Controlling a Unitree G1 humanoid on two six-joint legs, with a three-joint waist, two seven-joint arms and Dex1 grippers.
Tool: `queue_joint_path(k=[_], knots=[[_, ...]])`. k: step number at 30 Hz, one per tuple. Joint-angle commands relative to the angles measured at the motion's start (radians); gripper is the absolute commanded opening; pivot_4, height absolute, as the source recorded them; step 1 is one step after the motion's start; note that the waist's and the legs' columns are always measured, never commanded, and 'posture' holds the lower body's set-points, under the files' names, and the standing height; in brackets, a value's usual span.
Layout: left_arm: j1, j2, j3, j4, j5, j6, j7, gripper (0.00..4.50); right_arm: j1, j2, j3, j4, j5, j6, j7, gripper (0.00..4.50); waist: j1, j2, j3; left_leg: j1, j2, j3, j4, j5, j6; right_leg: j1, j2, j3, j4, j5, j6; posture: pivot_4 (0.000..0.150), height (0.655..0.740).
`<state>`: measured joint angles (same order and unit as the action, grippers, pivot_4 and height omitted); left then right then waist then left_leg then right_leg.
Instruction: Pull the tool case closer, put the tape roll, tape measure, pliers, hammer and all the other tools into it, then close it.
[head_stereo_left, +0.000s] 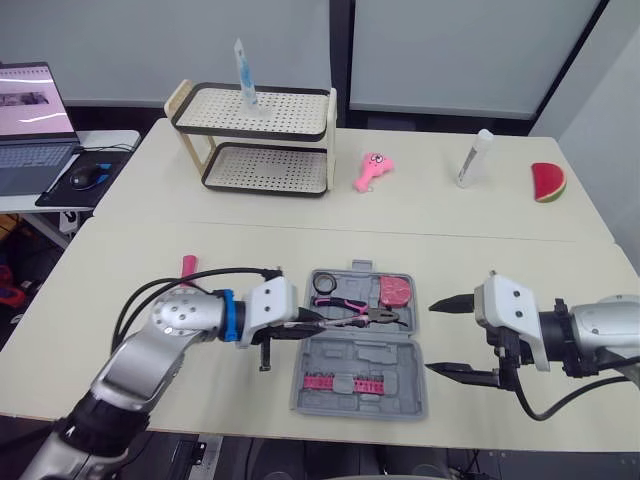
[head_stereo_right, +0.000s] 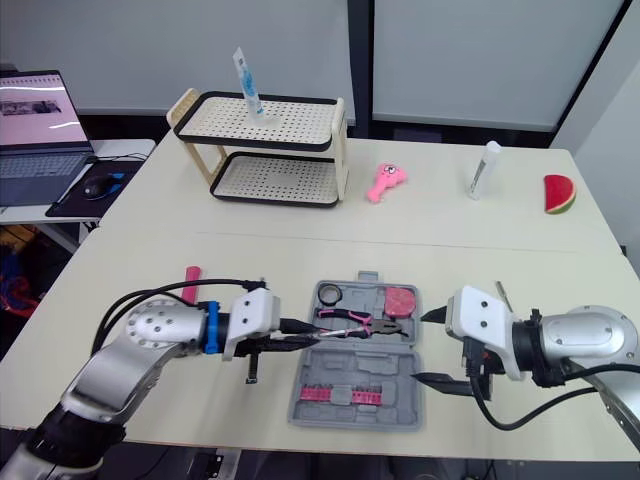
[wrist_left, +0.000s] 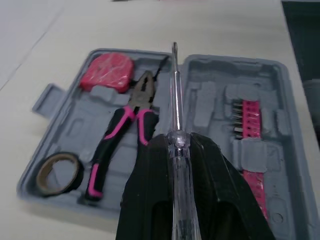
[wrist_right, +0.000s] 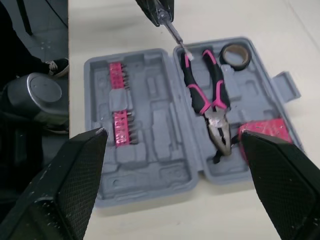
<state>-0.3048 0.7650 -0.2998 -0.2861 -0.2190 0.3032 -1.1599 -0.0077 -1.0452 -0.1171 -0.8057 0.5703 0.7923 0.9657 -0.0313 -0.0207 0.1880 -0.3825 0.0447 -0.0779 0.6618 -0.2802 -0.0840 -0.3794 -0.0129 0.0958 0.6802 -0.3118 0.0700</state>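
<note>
A laptop (head_stereo_left: 35, 125) sits open on a side table at far left. On the desk (head_stereo_left: 120, 300), a pink hammer handle shows just behind the left arm. Farther back stands a two-tier rack (head_stereo_left: 260, 130).

The left pincer (head_stereo_left: 300, 326) is clamped on a clear-handled screwdriver (wrist_left: 174, 100), whose shaft points right over the left edge of the case (head_stereo_left: 390, 360). Its tip is just beside the pliers' handles; whether they touch is unclear.

The grey case lies open at the near middle of the desk. Its far half holds the tape roll (head_stereo_left: 325, 285) at left, the pliers (head_stereo_left: 355, 312) in the middle and the pink tape measure (head_stereo_left: 395, 291) at right. Its near half holds pink bits (head_stereo_left: 333, 382).

The right pincer (head_stereo_left: 432, 338) hangs just right of the case, fingers spread wide and holding nothing.

A melon slice (head_stereo_left: 548, 182) lies far right.
</note>
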Motion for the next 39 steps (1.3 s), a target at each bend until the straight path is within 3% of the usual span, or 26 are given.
queue_joint_path(k=[1, 6, 13, 39], knots=[[-0.089, -0.054, -0.097, 0.054, 0.075, -0.002, -0.016, 0.21, 0.036, -0.017, -0.024, -0.056, -0.012, 0.014, -0.038, 4.50, 0.001, 0.000, 0.000, 0.000, 0.000, 0.000, 0.000, 0.000, 0.000, 0.000, 0.000, 0.000, 0.000, 0.000, 0.000, 0.150, 0.7350], [-0.147, -0.118, -0.188, 0.123, 0.163, 0.018, -0.004, 0.21, 0.078, -0.037, -0.015, -0.076, -0.039, 0.018, -0.065, 4.50, -0.001, 0.000, 0.000, 0.000, 0.000, 0.000, 0.001, 0.000, 0.000, 0.000, 0.001, 0.001, 0.001, 0.000, 0.000, 0.150, 0.7350], [-0.113, -0.127, -0.210, 0.116, 0.216, 0.067, 0.025, 0.21, 0.075, -0.036, -0.001, -0.085, -0.040, 0.030, -0.085, 4.50, 0.000, 0.000, 0.000, 0.000, 0.000, -0.001, 0.001, 0.000, 0.000, 0.000, 0.001, 0.001, 0.001, 0.000, 0.000, 0.150, 0.7350], [-0.127, -0.222, -0.241, 0.190, 0.290, 0.042, 0.056, 0.21, 0.016, -0.040, 0.022, -0.094, -0.015, 0.082, -0.097, 4.50, 0.003, 0.000, 0.000, 0.001, 0.000, -0.001, 0.002, 0.000, 0.000, 0.001, 0.001, 0.000, 0.001, 0.000, 0.000, 0.150, 0.7350]])
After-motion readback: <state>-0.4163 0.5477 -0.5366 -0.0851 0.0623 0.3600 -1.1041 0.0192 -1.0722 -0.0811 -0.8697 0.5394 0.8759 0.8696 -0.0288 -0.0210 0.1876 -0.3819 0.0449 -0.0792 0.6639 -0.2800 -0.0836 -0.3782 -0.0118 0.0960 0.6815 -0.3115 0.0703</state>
